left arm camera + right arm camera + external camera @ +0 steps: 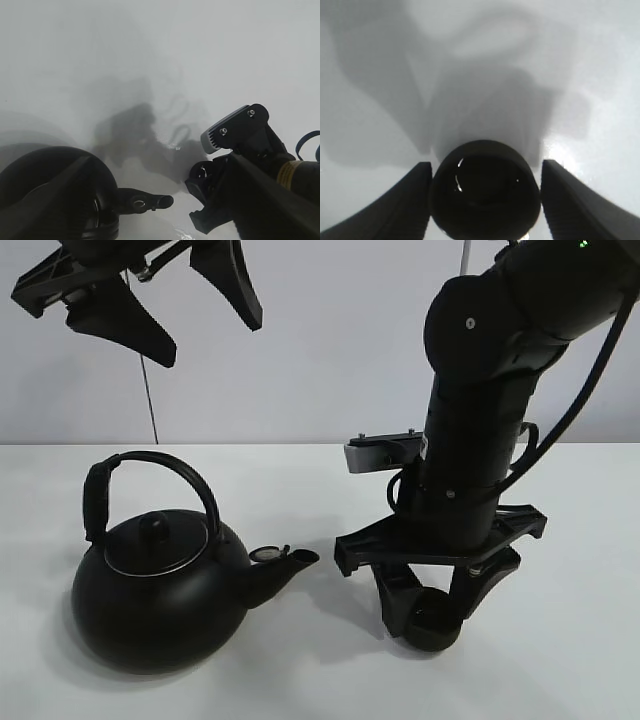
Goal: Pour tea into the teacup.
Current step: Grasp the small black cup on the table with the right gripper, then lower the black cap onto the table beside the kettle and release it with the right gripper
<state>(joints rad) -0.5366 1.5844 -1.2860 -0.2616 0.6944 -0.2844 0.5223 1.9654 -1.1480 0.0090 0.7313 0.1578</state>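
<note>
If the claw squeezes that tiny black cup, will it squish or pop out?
The teacup looks hard and small, so probably stiff and light, no squishing. Its round, smooth side could slip from the right claw if squeezed off-centre. It sits low and wide, so a push would likely slide it, not tip it.

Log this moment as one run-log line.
left gripper: open, raised, clear of kettle | right gripper: fingers flank teacup on table, contact unclear | kettle: upright, untouched, spout toward teacup | pour: not started
</note>
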